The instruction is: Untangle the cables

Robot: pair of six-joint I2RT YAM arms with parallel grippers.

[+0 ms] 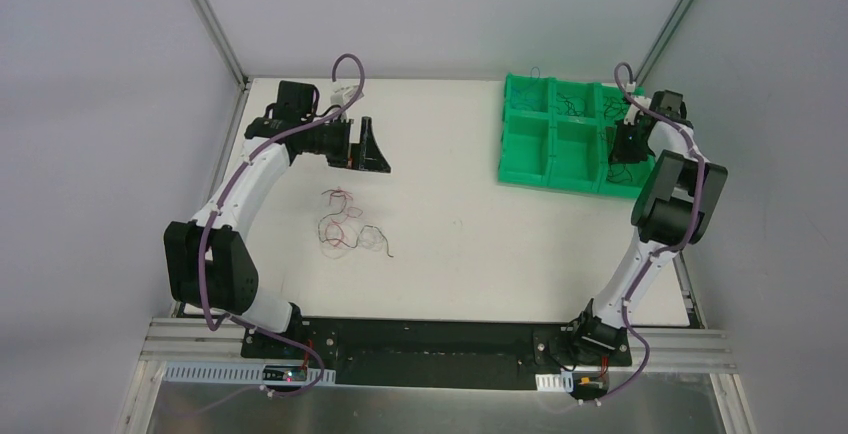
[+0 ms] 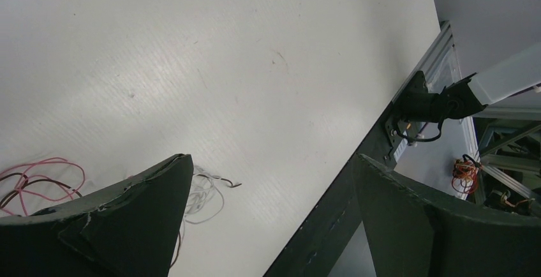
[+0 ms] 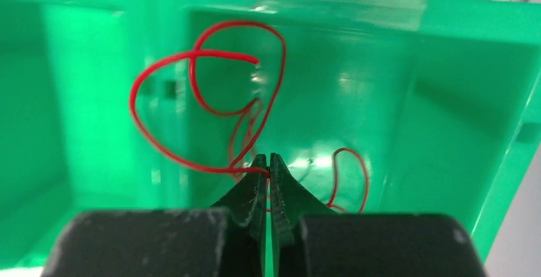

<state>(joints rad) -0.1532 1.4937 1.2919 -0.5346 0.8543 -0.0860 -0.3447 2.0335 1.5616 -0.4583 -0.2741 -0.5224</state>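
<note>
1. The right gripper (image 3: 268, 162) is pinching a red cable (image 3: 223, 52) between its closed fingertips. The cable's loops are curling just ahead of them, inside a green bin (image 3: 446, 98) compartment.
2. The left gripper (image 2: 273, 159) is hanging with its fingers spread wide. The loose cables (image 2: 38, 176) are lying beside one finger, perhaps partly beneath it.

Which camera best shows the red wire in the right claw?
Right wrist view: the red wire loops large from the shut right claw over a green bin. The top view is too distant to show it; the left wrist view misses it.
</note>
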